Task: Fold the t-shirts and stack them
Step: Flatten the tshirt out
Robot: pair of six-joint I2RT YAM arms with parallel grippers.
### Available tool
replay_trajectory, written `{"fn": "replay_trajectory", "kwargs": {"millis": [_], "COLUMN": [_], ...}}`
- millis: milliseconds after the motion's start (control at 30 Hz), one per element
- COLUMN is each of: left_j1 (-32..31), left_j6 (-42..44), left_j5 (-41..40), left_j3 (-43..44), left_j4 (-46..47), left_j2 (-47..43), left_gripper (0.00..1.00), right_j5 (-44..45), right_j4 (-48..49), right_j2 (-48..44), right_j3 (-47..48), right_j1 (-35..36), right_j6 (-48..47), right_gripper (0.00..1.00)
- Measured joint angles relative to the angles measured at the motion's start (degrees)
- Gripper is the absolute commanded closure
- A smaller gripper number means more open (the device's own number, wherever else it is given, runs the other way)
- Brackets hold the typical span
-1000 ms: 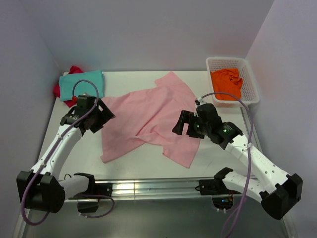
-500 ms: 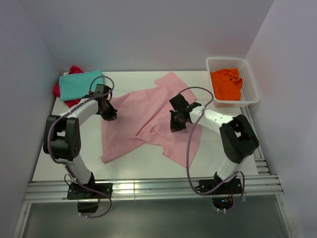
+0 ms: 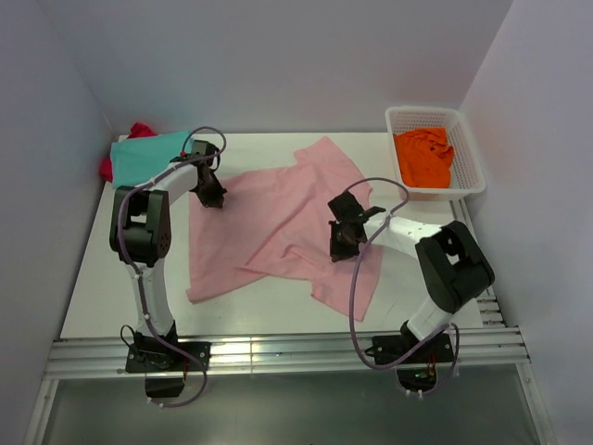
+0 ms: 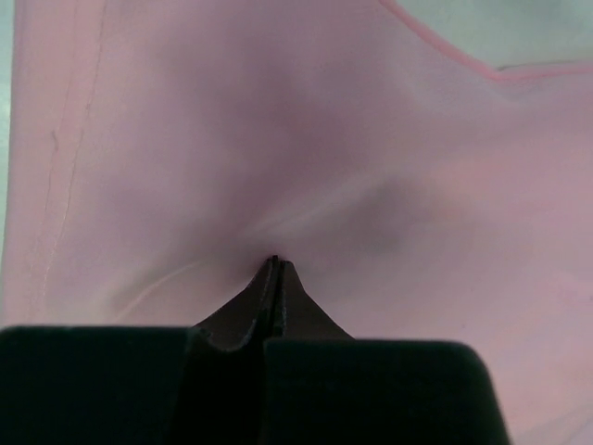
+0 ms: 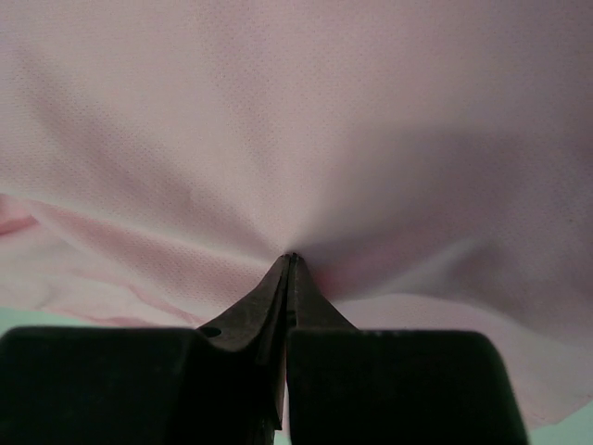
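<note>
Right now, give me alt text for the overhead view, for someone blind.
Two arms pinch a light pink t-shirt spread on a white table: left fingers shut on its left edge, right fingers on its right side. A teal t-shirt lies on a red t-shirt at back left; an orange t-shirt sits in a white basket at back right.

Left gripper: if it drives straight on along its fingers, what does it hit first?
The left gripper is shut on the light pink cloth t-shirt; pushing on likely meets the white tabletop just beneath, depth unclear.
</note>
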Motion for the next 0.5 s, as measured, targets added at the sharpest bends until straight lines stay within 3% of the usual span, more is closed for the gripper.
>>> {"fn": "replay_trajectory", "kwargs": {"millis": [233,500], "left_j1": [-0.02,0.00], "left_j6": [2.62,4.24], "left_j5": [-0.44,-0.85], "left_j3": [8.17,18.47], "left_j4": [-1.25,-4.42], "left_j2": [5.35,11.23], "left_gripper": [1.00,1.00], "right_j5": [0.28,1.68], "right_j4": [2.67,2.10], "right_j2": [-5.70,-6.80], "right_j3": [-6.51,-7.32], "right_j1": [-0.17,-0.28], "right_j6": [1.44,2.64], "right_gripper": [1.00,1.00]}}
